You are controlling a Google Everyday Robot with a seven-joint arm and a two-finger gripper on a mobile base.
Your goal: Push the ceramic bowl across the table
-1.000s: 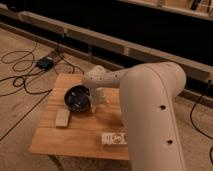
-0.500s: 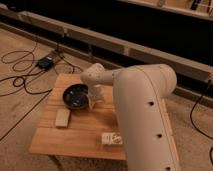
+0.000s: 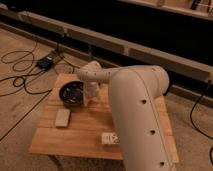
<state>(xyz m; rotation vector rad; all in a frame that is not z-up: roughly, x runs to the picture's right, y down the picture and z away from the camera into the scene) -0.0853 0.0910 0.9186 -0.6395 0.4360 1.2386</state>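
Observation:
The ceramic bowl (image 3: 71, 93), dark and shallow, sits on the light wooden table (image 3: 90, 127) near its far left corner. My gripper (image 3: 89, 98) hangs down from the white wrist (image 3: 90, 73) right at the bowl's right rim, touching or nearly touching it. My large white arm (image 3: 137, 110) comes in from the lower right and hides the right part of the table. No whitish cup can be made out; it may be hidden by the gripper.
A small beige block (image 3: 62, 117) lies on the table in front of the bowl. A white packet (image 3: 111, 138) lies near the front edge. Black cables (image 3: 20, 80) and a dark box (image 3: 45, 62) lie on the floor to the left.
The gripper and arm have moved left, and the bowl has slid a little to the left and towards the far edge with it.

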